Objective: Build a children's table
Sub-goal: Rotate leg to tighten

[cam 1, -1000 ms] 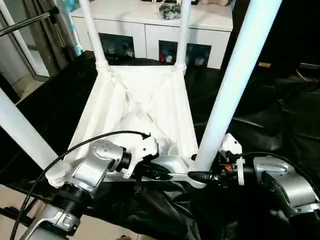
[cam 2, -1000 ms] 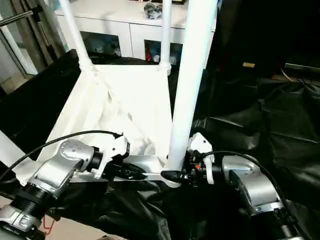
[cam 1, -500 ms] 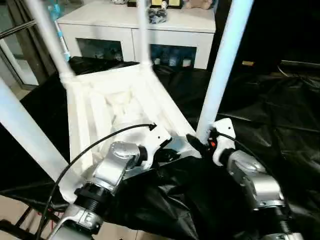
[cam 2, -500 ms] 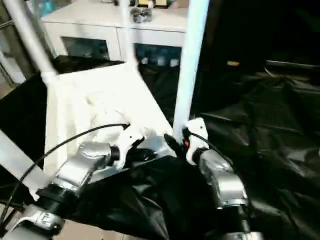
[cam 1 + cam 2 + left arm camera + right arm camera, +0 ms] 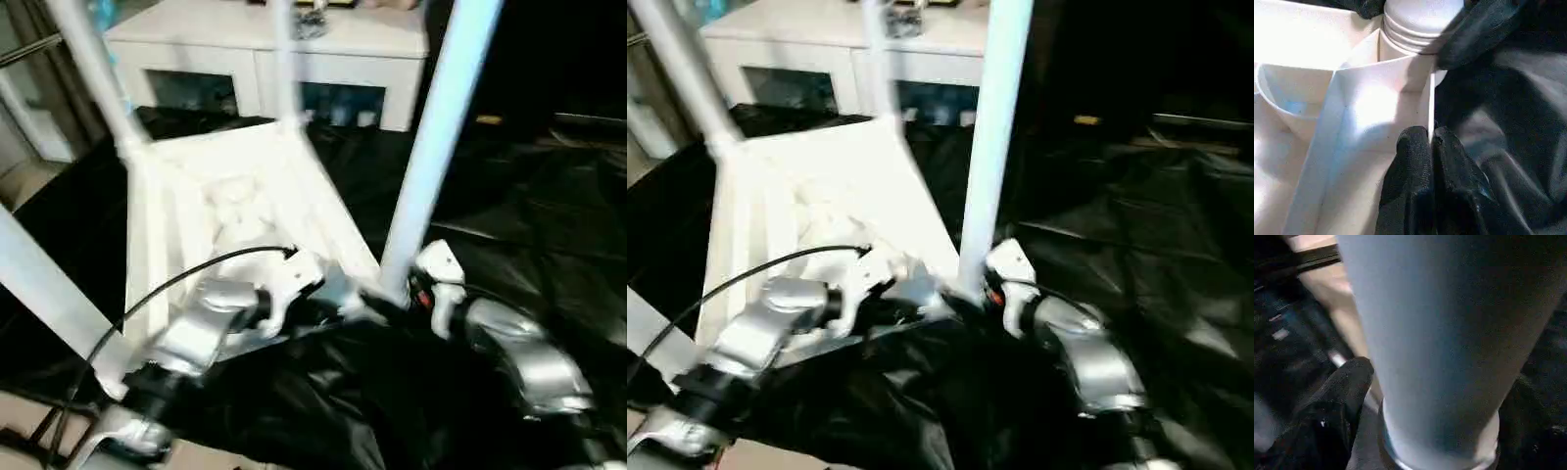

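Note:
The white tabletop (image 5: 235, 196) lies upside down, ribbed underside up, on black sheeting. Four white legs stand up from its corner sockets: two far ones (image 5: 93, 69) (image 5: 282, 59), a near left one (image 5: 39, 284) and a near right one (image 5: 431, 137). My left gripper (image 5: 1431, 139) is shut on the thin rim wall of the tabletop, close to the near right socket (image 5: 1415, 29). My right gripper (image 5: 392, 294) straddles the foot of the near right leg (image 5: 1449, 333). It is open, and one finger (image 5: 1337, 401) stands a little off the tube.
A white cabinet (image 5: 255, 49) with glass doors stands behind the table. Crumpled black sheeting (image 5: 509, 196) covers the ground to the right and in front. Pale floor (image 5: 29, 421) shows at the lower left, with a slanted metal bar (image 5: 29, 54) at the upper left.
The head view has swung. The tabletop now lies turned against my arms, its near right corner farther forward. My right fingers stand wider around the leg. The left grip is unchanged.

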